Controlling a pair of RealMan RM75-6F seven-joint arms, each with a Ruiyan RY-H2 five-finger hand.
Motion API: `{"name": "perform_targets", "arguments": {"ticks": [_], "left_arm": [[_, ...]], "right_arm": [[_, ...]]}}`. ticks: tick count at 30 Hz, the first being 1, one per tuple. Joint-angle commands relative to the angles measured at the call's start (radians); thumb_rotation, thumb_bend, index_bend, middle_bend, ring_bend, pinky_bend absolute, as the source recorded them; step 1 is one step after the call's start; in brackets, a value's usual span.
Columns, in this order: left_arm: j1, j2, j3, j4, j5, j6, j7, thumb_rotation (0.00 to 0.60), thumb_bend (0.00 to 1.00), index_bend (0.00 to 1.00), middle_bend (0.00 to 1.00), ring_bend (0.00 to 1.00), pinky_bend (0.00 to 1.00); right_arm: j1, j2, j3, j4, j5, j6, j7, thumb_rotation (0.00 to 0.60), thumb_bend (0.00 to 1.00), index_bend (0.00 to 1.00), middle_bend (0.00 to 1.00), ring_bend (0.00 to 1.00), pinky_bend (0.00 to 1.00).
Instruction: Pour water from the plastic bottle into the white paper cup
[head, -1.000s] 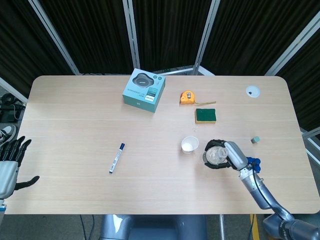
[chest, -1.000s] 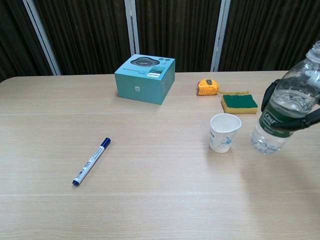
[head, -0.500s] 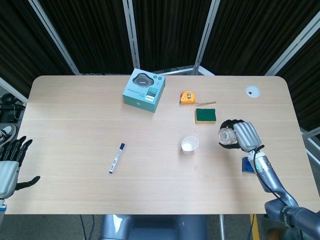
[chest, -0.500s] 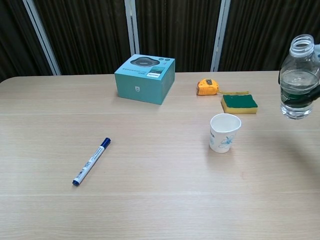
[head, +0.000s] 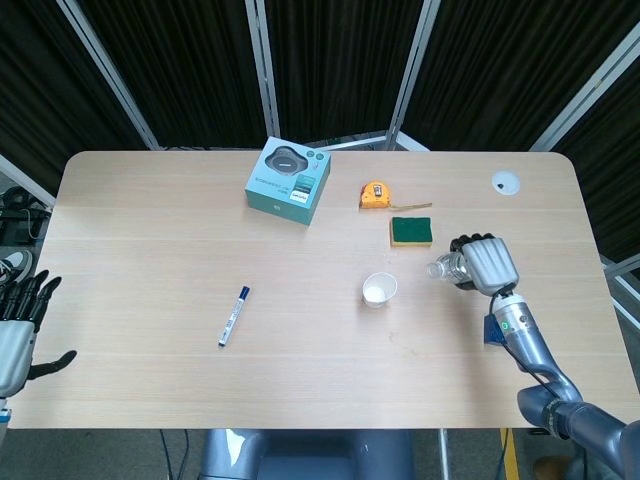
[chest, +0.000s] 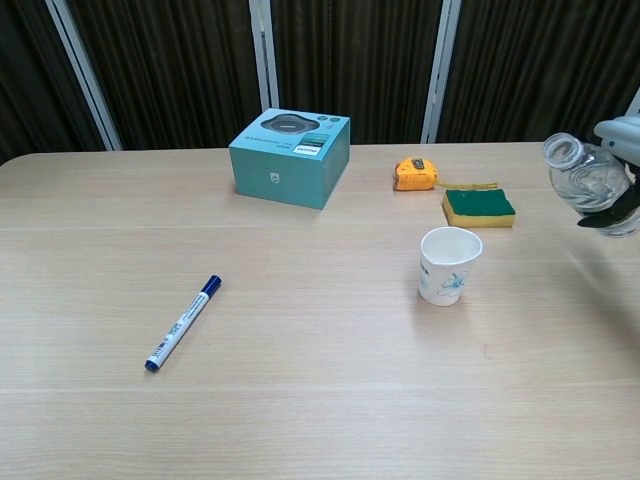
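Clear plastic forms the body of the plastic bottle (chest: 590, 185), which is uncapped and tilted with its open mouth pointing toward the robot's left, in the direction of the white paper cup (chest: 449, 264). The bottle is held off the desk (head: 150, 260) and to the right of the cup, well apart from it rather than over its rim. Water is visible inside the bottle in the chest view.

The right robot hand (head: 487, 262) is wrapped around the bottle body; in the head view only the neck protrudes from the closed fingers. In the chest view the hand shows only at the right edge of the frame.

The white paper cup stands upright on the desk with its mouth open, a blue pattern on its wall. Whether it holds any water cannot be told.

The left robot hand (head: 18, 325) hangs off the left edge of the desk, fingers spread and holding nothing.

Other items on the desk:
- a teal box (head: 289, 181) near the far edge;
- a yellow tape measure (head: 374, 194) to the right of the box;
- a green sponge (head: 411, 231) just in front of the tape measure;
- a blue marker pen (head: 233, 316) lying flat.
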Motion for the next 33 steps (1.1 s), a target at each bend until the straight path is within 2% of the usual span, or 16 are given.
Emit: {"name": "perform_targets", "arguments": {"ticks": [1,17,33], "left_arm": [[-0.002,0.003,-0.002,0.000,-0.004,-0.005,-0.007,0.600,0.02,0.00,0.00,0.00,0.00],[-0.007,0.006,-0.003,0.004,-0.016,-0.018,-0.014,0.600,0.02,0.00,0.00,0.00,0.00],[-0.014,0.002,-0.005,0.009,-0.034,-0.034,-0.010,0.600,0.01,0.00,0.00,0.00,0.00]], "right_arm": [[0.006,-0.019,0.001,0.001,0.005,0.002,-0.064,0.600,0.65,0.51,0.62,0.55,0.46],[0.050,-0.076,0.055,-0.061,0.108,-0.021,-0.424,0.600,0.66,0.52,0.63,0.57,0.48],[0.084,-0.113,0.061,-0.067,0.126,-0.006,-0.579,0.600,0.67,0.53,0.64,0.58,0.48]]}}
